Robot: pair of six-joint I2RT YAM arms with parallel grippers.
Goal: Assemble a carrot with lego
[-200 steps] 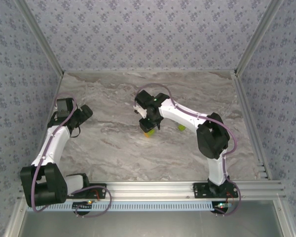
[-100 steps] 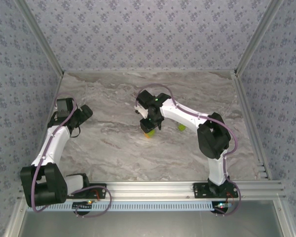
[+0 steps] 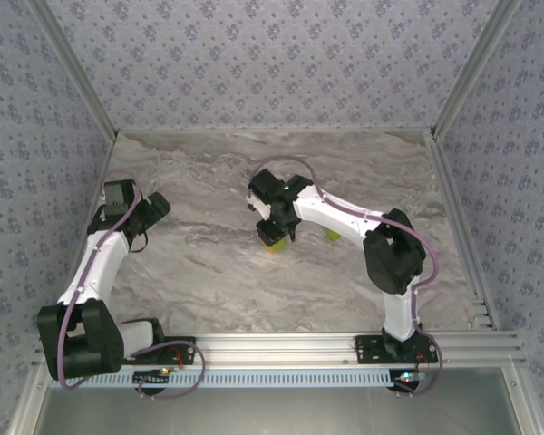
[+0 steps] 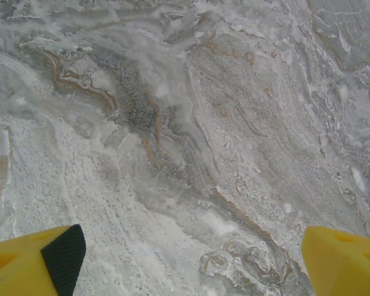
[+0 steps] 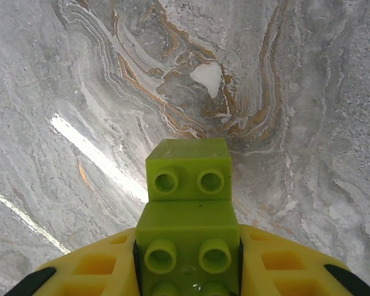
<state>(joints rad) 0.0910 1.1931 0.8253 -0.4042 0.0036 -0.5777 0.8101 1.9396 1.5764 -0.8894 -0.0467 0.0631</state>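
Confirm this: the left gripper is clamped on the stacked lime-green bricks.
Wrong arm. The right gripper is clamped on the stacked lime-green bricks, as the right wrist view shows. The left gripper stands open over the bare marble table.

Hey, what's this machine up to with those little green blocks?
Two robot arms are building a carrot from lego. The right gripper is shut on a small stack of lime-green bricks, holding it near the middle of the table. Another green brick lies loose on the table just to its right. The left gripper is open and holds nothing, over bare table off to the left.
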